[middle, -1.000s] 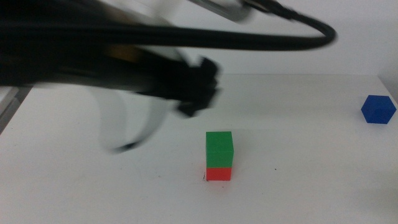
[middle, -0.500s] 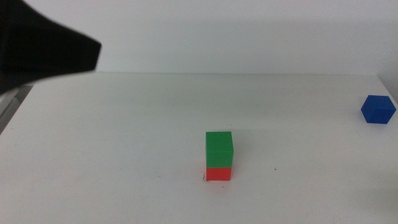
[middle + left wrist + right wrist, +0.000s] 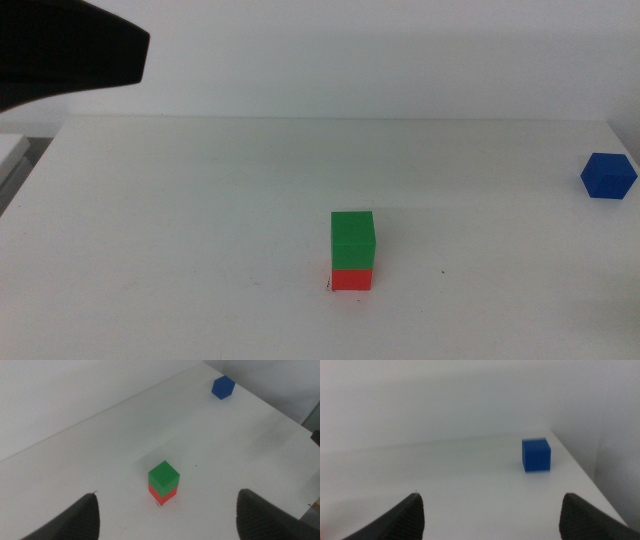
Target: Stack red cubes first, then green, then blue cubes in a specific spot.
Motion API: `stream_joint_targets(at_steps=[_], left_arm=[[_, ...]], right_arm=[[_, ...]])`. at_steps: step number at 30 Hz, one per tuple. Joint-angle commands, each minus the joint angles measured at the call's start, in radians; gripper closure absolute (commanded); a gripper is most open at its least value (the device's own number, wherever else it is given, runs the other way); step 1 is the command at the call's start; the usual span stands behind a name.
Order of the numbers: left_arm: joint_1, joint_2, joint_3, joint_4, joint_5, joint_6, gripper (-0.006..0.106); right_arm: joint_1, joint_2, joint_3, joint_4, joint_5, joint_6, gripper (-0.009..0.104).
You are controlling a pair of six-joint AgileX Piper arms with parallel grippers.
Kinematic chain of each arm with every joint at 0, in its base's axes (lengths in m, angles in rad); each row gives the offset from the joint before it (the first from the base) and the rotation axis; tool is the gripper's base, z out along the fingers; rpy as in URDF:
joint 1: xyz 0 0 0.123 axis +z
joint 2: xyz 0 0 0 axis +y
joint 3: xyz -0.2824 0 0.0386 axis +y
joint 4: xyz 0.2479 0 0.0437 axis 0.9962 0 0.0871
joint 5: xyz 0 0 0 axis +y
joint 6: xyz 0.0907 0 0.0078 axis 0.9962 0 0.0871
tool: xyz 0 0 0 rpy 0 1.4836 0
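Dark jaws of the left gripper point(image 3: 165, 515) stand wide apart and hold nothing, framing from well above the small matte green cube point(image 3: 164, 475) that sits squarely on the small matte red cube point(image 3: 161, 495). A second ago this arm hung high over the middle of the white table point(image 3: 180, 200), its gripper well above the stack; now only a dark part of it shows at the upper left corner of the middle view, pulled back and raised. I read that as the green placement being finished and the left arm clearing out.

The right gripper point(image 3: 490, 515) is likewise spread wide and empty, and its wrist camera faces the small matte deep-blue cube point(image 3: 536, 455), which rests alone near the table's far right edge point(image 3: 608, 176), well apart from the stack. In the middle view the two-cube stack stands near the table's centre, with tiny black marks point(image 3: 328, 287) beside its base, probably the marked spot. Red and green are done; the blue cube remains, and the right arm looks best placed to fetch it.
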Motion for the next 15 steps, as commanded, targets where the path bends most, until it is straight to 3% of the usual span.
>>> stream_joint_targets(at_steps=[1, 4, 7, 15], left_arm=[[0.0, -0.002, -0.004, -0.008, -0.014, 0.0, 0.007], [0.0, -0.002, -0.004, -0.008, -0.014, 0.0, 0.007], [0.0, -0.002, -0.004, -0.008, -0.014, 0.0, 0.007], [0.0, -0.004, -0.004, -0.008, -0.015, 0.0, 0.007]], right_arm=[[-0.006, -0.004, 0.002, -0.003, -0.094, -0.012, 0.002], [-0.006, -0.004, 0.002, -0.004, -0.232, -0.008, 0.002], [-0.006, 0.085, -0.098, 0.032, -0.184, -0.004, 0.002], [-0.006, 0.688, -0.653, 0.024, 0.381, -0.011, 0.002]])
